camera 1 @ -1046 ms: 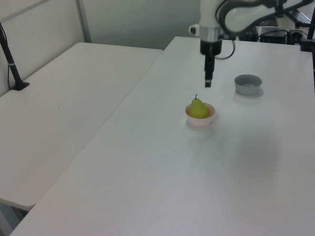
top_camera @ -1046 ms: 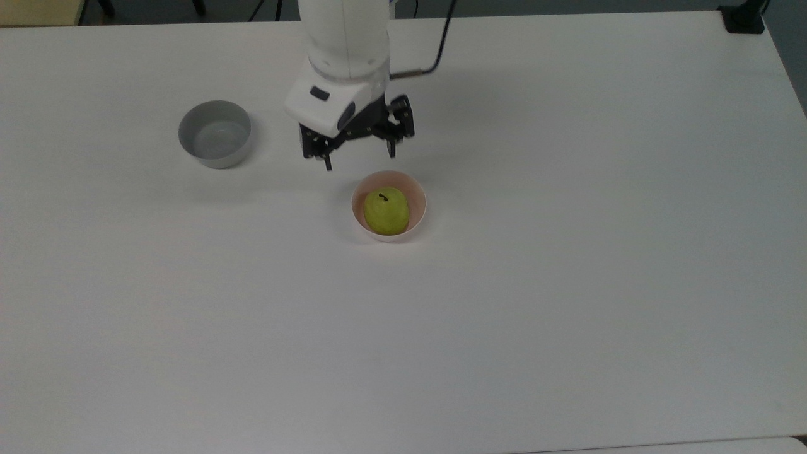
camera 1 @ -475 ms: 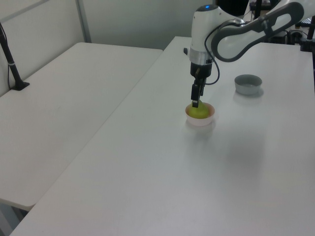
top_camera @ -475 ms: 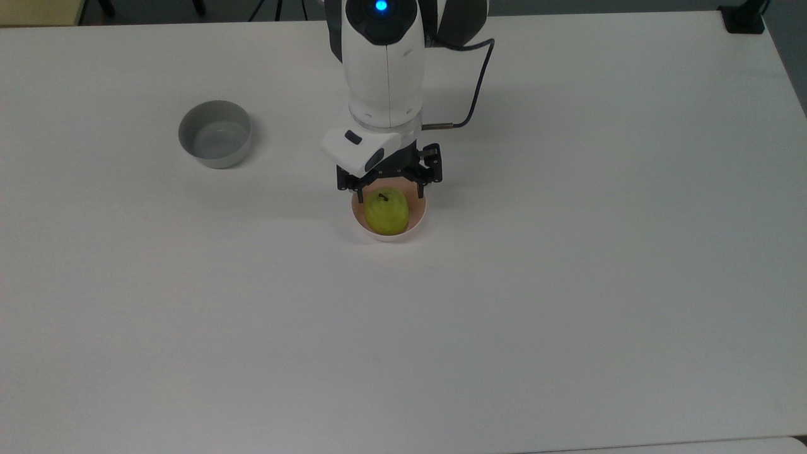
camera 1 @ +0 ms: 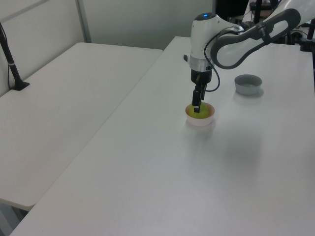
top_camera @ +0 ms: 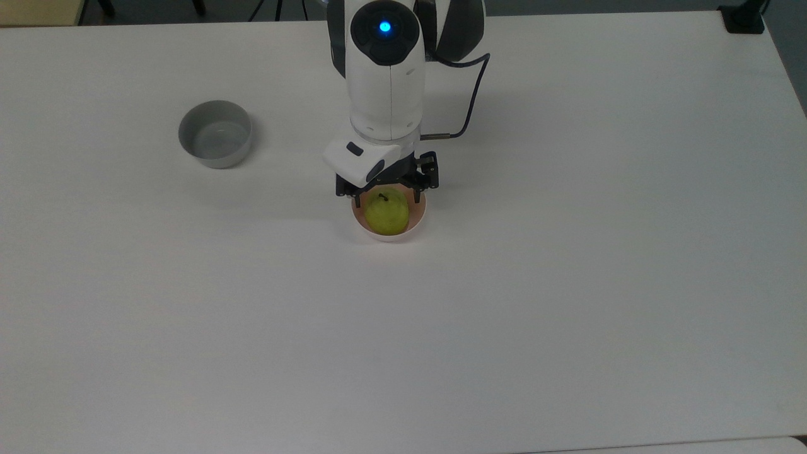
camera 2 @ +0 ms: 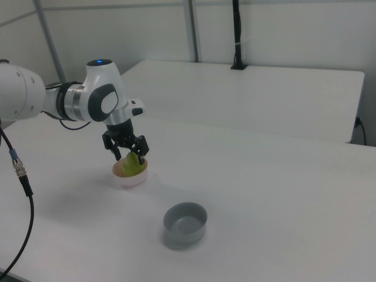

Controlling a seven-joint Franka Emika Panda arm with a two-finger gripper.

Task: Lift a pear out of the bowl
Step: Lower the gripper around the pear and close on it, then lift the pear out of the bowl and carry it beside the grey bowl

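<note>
The jaws stand open, one finger on either side of the pear (top_camera: 386, 212), not visibly pressing it. The gripper (top_camera: 387, 197) hangs low over the pink bowl (top_camera: 416, 226), its tips down at the fruit's upper half. The pear sits upright in that bowl, dark stem up. In the top view, a grey bowl (top_camera: 215, 133) stands well apart at about ten o'clock from the pink one, on the white table (top_camera: 567, 284).

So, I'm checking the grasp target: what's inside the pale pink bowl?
The small round pale pink bowl holds one yellow-green pear with a short dark stem. The open end effector straddles the pear's top. The bowl's floor beneath the pear is covered.
</note>
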